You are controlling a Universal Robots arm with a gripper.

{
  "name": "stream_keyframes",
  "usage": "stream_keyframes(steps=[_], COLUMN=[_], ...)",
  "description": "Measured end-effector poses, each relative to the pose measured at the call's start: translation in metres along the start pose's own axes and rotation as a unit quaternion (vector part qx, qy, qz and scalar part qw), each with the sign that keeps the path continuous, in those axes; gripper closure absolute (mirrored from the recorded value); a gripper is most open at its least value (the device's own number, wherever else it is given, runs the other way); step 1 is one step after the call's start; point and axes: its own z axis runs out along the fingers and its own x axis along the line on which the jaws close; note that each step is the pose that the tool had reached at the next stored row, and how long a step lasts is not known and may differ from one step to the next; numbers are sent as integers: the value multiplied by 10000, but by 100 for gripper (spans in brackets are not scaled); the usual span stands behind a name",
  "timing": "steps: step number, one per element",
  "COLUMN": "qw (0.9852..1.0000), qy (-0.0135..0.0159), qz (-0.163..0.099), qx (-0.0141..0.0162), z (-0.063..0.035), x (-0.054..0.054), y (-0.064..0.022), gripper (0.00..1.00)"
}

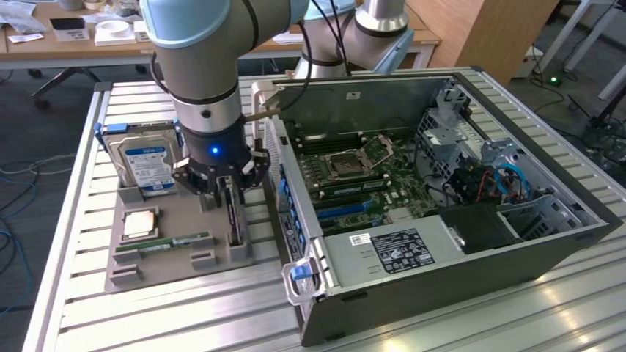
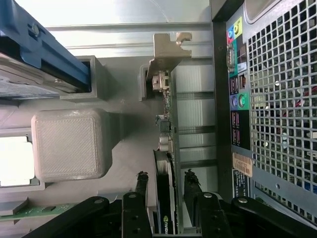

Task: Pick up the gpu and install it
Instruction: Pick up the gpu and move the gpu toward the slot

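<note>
The gpu (image 1: 234, 218) is a thin dark card standing on edge in a slot of the grey holder tray (image 1: 171, 258), beside the computer case. My gripper (image 1: 228, 192) hangs straight over it, open, one finger on each side of the card. In the wrist view the gpu (image 2: 167, 134) runs between the two black fingers (image 2: 141, 186), with a small gap on each side, and its silvery bracket (image 2: 166, 49) sits at the far end.
The tray also carries a hard drive (image 1: 146, 165) in a blue frame, a CPU (image 1: 140, 222) and a green RAM stick (image 1: 164, 243). The open computer case (image 1: 547, 242) lies to the exterior view's right with its motherboard (image 1: 362, 176) exposed. Its rear panel (image 2: 277, 99) stands close to the card.
</note>
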Motion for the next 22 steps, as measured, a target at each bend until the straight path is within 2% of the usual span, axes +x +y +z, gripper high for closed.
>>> stream_keyframes(steps=[22], qw=[10000], qy=[0], qz=[-14], qx=[3], z=[61], x=[0], y=[-17], gripper=[57])
